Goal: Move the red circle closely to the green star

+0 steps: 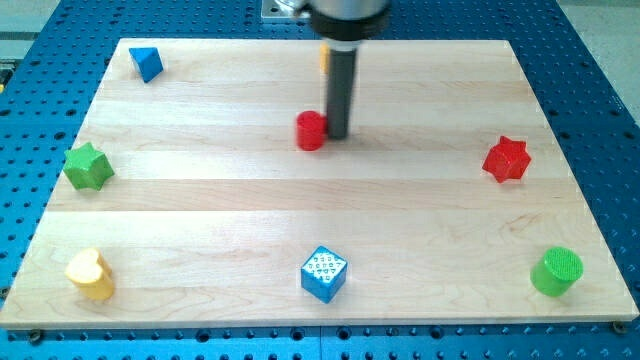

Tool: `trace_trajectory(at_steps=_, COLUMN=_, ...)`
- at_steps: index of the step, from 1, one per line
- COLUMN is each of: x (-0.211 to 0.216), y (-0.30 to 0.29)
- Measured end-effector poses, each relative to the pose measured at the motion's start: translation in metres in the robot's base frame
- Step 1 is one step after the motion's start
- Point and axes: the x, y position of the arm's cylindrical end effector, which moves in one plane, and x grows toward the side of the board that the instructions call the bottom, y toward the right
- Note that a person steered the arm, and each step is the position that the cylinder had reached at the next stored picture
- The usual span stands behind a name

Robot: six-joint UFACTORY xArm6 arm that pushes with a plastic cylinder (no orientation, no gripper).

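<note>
Red circle (311,130) upper-centre on surface (200,200), tip (338,135) touching its right side. Green star (87,166) far left, well apart, bare wood between. Blue cube (324,273) bottom centre. No hand: plain rod, grasping nothing.

The pale wooden desk (250,210) carries small blocks. Taking the red circle block (311,130) as landmark: a green star block (87,166) lies far to its left, a blue triangular block (147,63) up-left, a yellow heart block (91,274) down-left, a blue cube (324,273) below, a red star block (506,159) right, a green cylinder (556,271) down-right.
</note>
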Motion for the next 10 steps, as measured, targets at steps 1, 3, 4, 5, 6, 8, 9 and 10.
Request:
trace_trajectory(at_steps=1, x=0.017, y=-0.065)
trace_trajectory(at_steps=3, x=0.04, y=-0.105)
trace_trajectory(at_steps=4, x=0.018, y=-0.111)
trace_trajectory(at_steps=5, x=0.016, y=-0.144)
trace_trajectory(at_steps=6, x=0.006, y=-0.183)
trace_trajectory(at_steps=8, x=-0.009, y=-0.223)
trace_trajectory(at_steps=9, x=0.001, y=-0.238)
trace_trajectory(at_steps=10, x=-0.002, y=-0.156)
